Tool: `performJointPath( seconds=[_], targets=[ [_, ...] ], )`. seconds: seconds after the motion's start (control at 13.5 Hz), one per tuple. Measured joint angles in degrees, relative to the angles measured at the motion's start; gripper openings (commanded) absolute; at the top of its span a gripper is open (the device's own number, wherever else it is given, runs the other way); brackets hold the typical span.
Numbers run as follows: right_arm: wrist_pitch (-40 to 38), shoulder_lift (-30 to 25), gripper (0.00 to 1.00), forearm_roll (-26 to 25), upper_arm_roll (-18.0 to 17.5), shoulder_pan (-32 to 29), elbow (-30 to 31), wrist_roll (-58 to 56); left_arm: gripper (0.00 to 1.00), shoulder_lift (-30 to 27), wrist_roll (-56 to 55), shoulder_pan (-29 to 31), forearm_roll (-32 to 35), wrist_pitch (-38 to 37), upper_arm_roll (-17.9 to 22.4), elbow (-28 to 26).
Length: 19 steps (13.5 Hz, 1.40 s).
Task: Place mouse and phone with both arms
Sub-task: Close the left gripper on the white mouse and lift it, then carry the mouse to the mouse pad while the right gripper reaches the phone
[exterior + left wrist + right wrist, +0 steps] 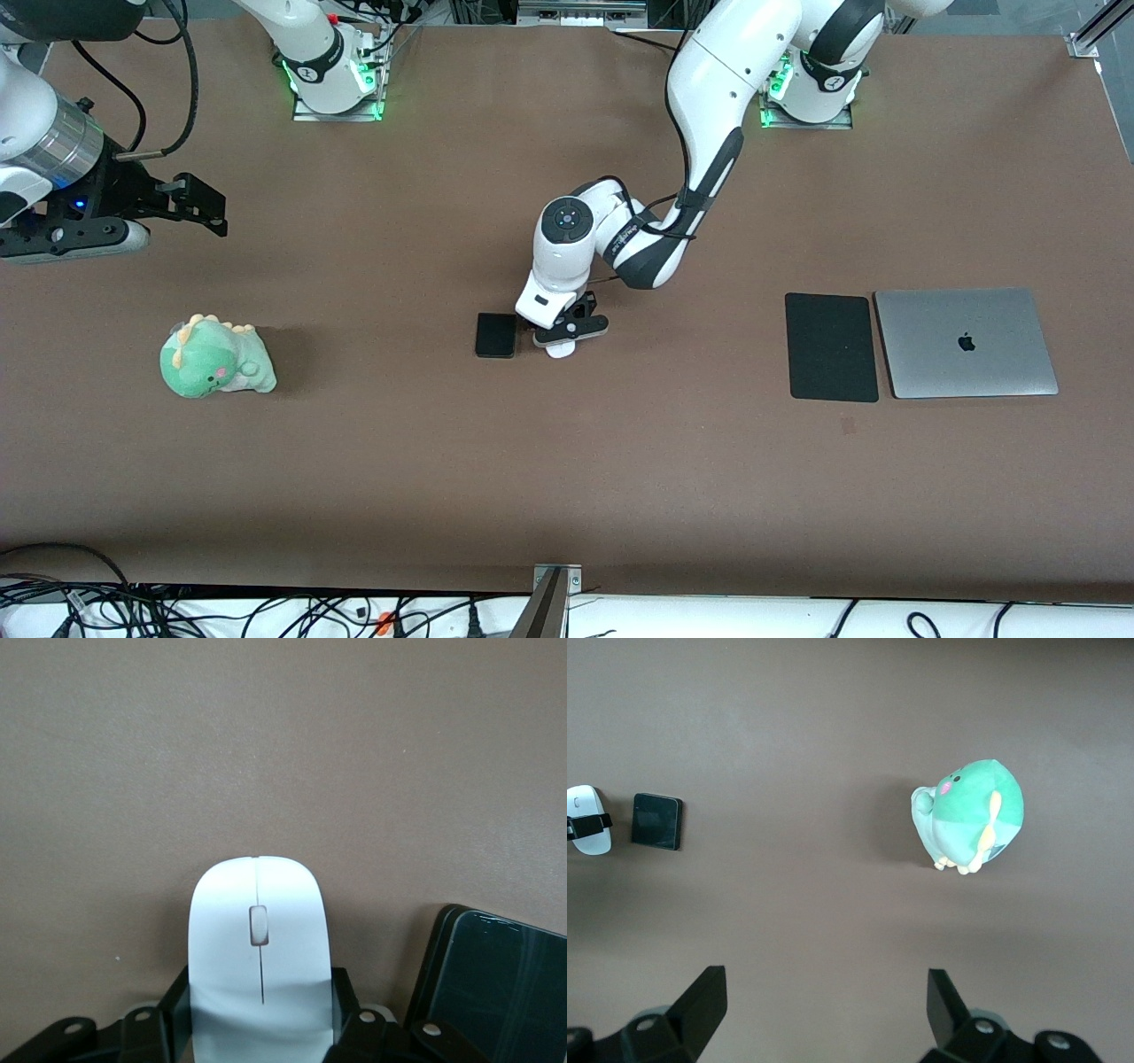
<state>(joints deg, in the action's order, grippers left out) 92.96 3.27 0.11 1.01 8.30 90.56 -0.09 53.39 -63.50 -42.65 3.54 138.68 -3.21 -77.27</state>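
The left claw (562, 340) is down at mid-worktop (620, 461), fingers set against both flanks of the one white mouse (259, 948), with the one black phone (495, 335) just beside it. I'd lift straight up so nothing nudges the phone. The right claw (819, 1014) waits wide open and empty, raised near the one green dinosaur plush (215, 357).

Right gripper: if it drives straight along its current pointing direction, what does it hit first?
Most likely bare table. The right gripper is open and points down at brown surface between its fingers; the green plush dinosaur and phone lie off that line. Depth unclear.
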Motion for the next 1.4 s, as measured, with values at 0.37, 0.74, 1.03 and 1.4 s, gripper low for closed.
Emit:
performJointPath(
  seconds=[0.37, 0.74, 1.03, 1.4],
  targets=[
    [0.00, 0.00, 1.00, 0.00, 0.00, 0.00, 0.00, 0.00, 0.37, -1.20, 1.48, 0.36, 0.16, -5.05, 1.24, 2.11],
    [0.04, 0.02, 1.00, 0.00, 0.00, 0.00, 0.00, 0.00, 0.37, -9.51, 16.11, 7.19, 0.28, -21.95, 2.71, 3.72],
    [1.30, 0.75, 1.00, 0.00, 0.00, 0.00, 0.04, -0.01, 0.37, -14.97, 37.95, 19.77, 0.26, -32.39, 2.57, 3.46],
    [1.08, 2.38, 1.00, 0.01, -0.57, 1.02, 0.12, -0.19, 0.38, -16.30, 60.12, 33.02, 0.26, -33.79, 1.83, -1.10]
  ],
)
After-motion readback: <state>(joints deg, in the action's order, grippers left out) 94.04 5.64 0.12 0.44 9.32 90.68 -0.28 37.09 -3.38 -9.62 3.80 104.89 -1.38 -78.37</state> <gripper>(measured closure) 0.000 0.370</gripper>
